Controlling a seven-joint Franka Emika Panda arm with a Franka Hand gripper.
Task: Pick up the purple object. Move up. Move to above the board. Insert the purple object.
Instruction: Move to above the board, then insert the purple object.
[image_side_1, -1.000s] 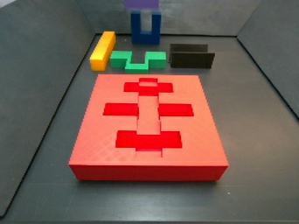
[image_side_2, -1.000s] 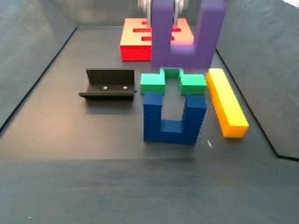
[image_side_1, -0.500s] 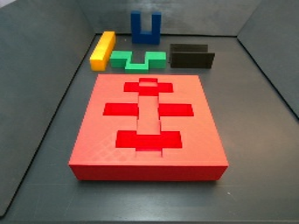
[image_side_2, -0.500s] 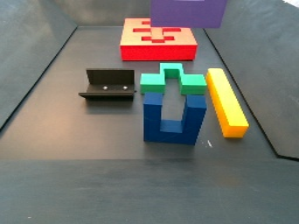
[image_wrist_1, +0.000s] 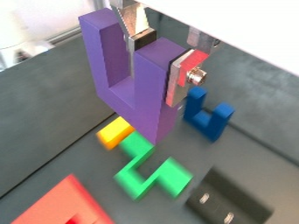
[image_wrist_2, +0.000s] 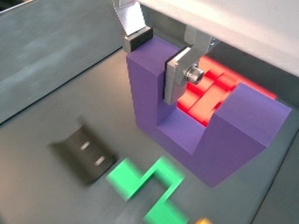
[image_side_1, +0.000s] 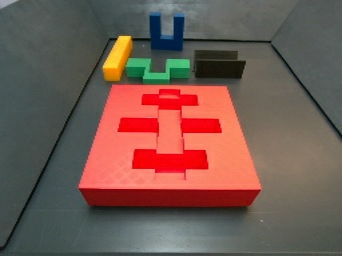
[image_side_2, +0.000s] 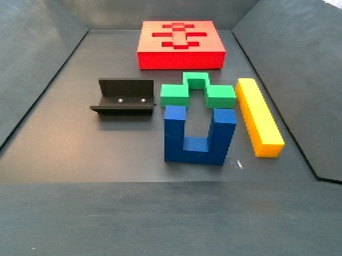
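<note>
My gripper is shut on one prong of the purple object, a U-shaped block held high above the floor with its prongs upward. Both wrist views show a silver finger pressed on each side of that prong. The gripper and the purple object are out of both side views. The board, a thick red slab with darker cross and bar cut-outs, lies flat on the floor. A wrist view shows part of it behind the purple object, and its corner shows below in the wrist view.
A blue U-shaped block, a green notched block and a yellow bar stand together beyond the board's end. The fixture sits beside them. Grey walls surround the floor.
The purple object and gripper have risen: one second ago the object showed above the blue block in both side views, then only the base showed in one, and now both are gone above.
</note>
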